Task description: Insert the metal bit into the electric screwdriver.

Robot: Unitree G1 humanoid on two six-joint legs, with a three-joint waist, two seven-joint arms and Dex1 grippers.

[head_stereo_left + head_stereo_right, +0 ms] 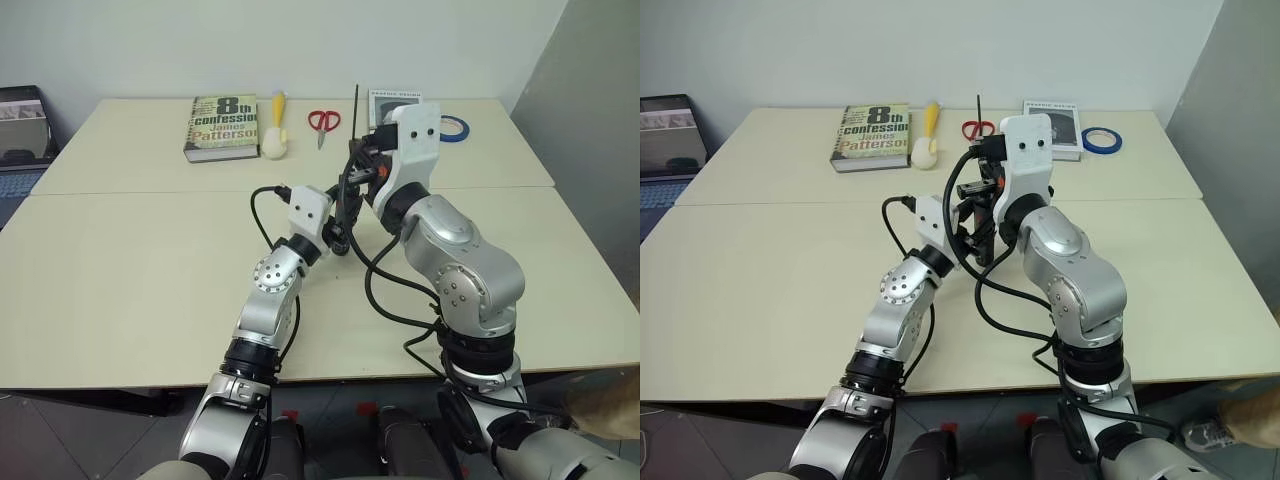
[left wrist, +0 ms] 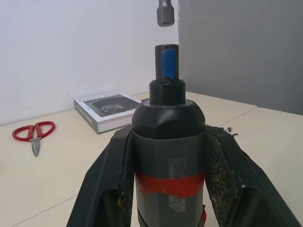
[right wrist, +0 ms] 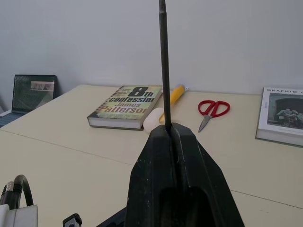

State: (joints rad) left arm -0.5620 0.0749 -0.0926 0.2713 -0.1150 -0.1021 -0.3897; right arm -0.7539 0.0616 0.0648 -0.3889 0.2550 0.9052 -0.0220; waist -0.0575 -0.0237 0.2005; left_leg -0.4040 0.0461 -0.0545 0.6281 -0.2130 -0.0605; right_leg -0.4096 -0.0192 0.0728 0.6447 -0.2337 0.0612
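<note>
Seen from the head cameras: a pale table [image 1: 130, 290] with both arms raised over its middle. Left gripper [image 1: 343, 222] low and centred, pinching the electric screwdriver [image 1: 347, 205], a dark upright body partly hidden behind cables. Right gripper [image 1: 360, 140] just above it, pressed together on the metal bit [image 1: 356, 103], which stands as a thin dark rod rising past the fingers. Along the far edge, a paperback book [image 1: 221, 127], a yellow-handled brush [image 1: 276, 128] just beside it, red-handled scissors [image 1: 322, 123], a second book [image 1: 1053, 127] largely behind the right arm, and a blue tape roll [image 1: 1101, 139] at the far right. A laptop [image 1: 22, 140] off the table's left side. From the left wrist: black fingers [image 2: 106, 184] clamped on either side of the screwdriver's dark barrel, red band low on the body, its socketed nose pointing up with a blue patch on it; the lower end of the bit hanging directly above that nose, a clear gap between them, not yet seated. Scissors and the second book lying on the table behind. From the right wrist: fingers closed tight on the bit, the rod standing straight up out of the joined tips; paperback, brush, scissors and second book spread across the table beyond.
</note>
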